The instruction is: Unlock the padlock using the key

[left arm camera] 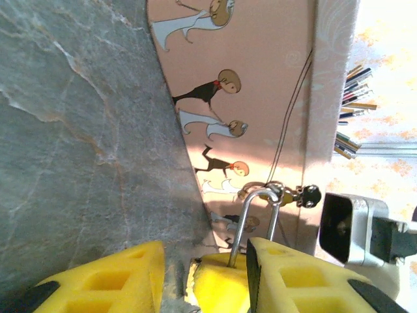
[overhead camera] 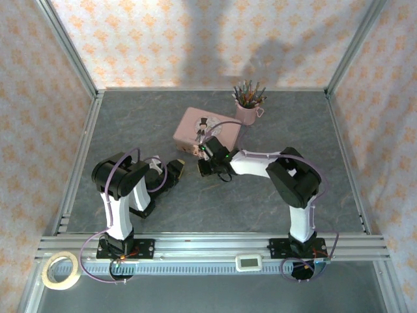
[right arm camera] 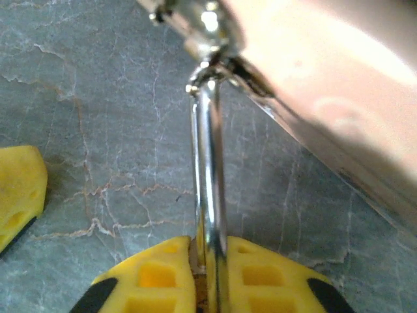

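Silver steel runs straight out of the right end effector (right arm camera: 207, 253), which is pinched narrow on the padlock (right arm camera: 207, 182). The padlock's shackle points lengthwise ahead to the latch (right arm camera: 210, 29) of the pink tin (overhead camera: 195, 124). The left end effector (left arm camera: 206, 255) stands partly open just beside it, low over the desk (overhead camera: 234, 208).

Pink tin (overhead camera: 195, 124) with little cartoon figures on it, dark grey marbled desk (overhead camera: 130, 124) with pale veins, shiny silver padlock shackle (right arm camera: 208, 163), bright yellow pads (right arm camera: 260, 280), cream walls (overhead camera: 195, 39) with orange flowery print.
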